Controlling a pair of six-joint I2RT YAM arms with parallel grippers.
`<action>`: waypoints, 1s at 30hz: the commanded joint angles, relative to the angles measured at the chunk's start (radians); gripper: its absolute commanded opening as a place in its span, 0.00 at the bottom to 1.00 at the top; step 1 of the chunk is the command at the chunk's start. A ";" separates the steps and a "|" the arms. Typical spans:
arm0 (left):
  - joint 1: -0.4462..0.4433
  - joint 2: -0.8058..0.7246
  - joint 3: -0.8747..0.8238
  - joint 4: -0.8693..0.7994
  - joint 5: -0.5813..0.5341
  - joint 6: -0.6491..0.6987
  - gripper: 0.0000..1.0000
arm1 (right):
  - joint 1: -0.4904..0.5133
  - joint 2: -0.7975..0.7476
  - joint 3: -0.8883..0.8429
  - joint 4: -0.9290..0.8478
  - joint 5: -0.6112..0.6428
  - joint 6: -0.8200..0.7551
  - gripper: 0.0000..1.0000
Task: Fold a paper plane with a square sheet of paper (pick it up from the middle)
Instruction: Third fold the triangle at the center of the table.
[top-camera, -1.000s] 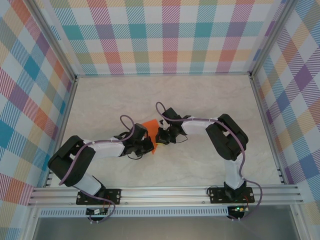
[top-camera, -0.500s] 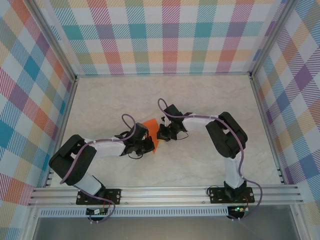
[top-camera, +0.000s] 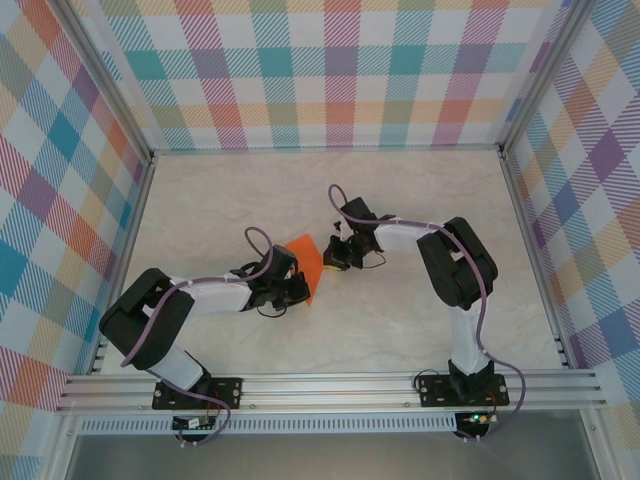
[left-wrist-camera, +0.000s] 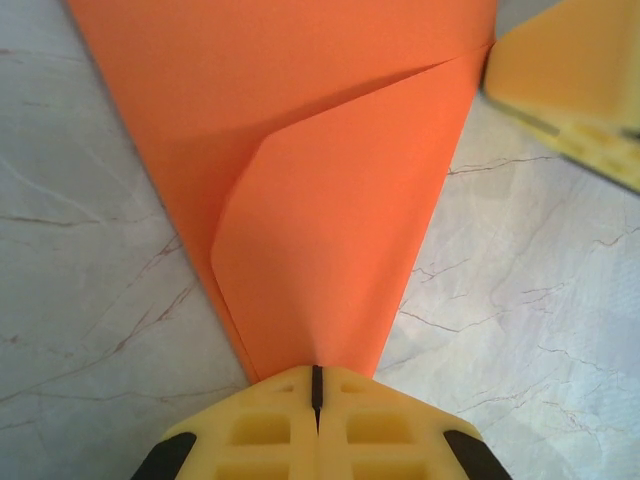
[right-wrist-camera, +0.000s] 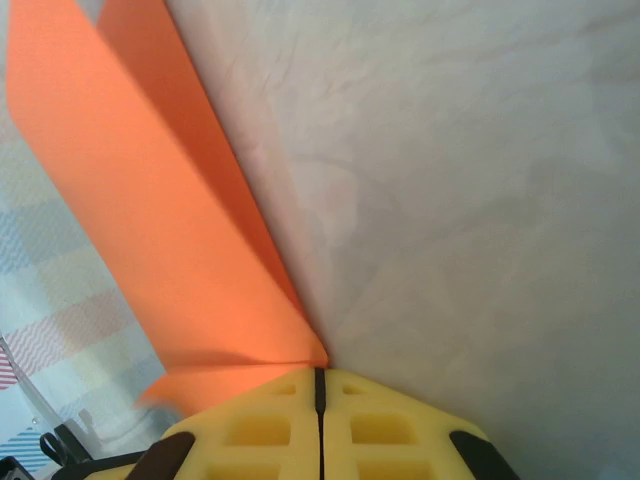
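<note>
Between left end effector (top-camera: 298, 290) and right end effector (top-camera: 329, 258), paper (top-camera: 305, 263) stretches over the table (top-camera: 420, 200).

Orange paper sheet (left-wrist-camera: 330, 200): thin, matt, smooth w/ soft creases. Worktop (top-camera: 250, 200): pale marble-look, smooth, slight sheen. Left end effector (left-wrist-camera: 316, 385) & right end effector (right-wrist-camera: 320, 385): yellow matt plastic; frame rail (top-camera: 330, 388) brushed metal.
</note>
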 joint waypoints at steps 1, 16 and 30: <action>-0.012 0.044 -0.050 -0.222 -0.048 0.022 0.00 | -0.036 0.001 0.025 -0.011 0.093 -0.043 0.06; -0.013 0.022 -0.016 -0.233 -0.042 0.023 0.00 | 0.067 -0.067 -0.057 0.092 -0.083 -0.030 0.07; -0.018 -0.114 -0.002 -0.208 -0.034 0.048 0.03 | 0.099 0.058 0.028 -0.009 -0.035 -0.031 0.07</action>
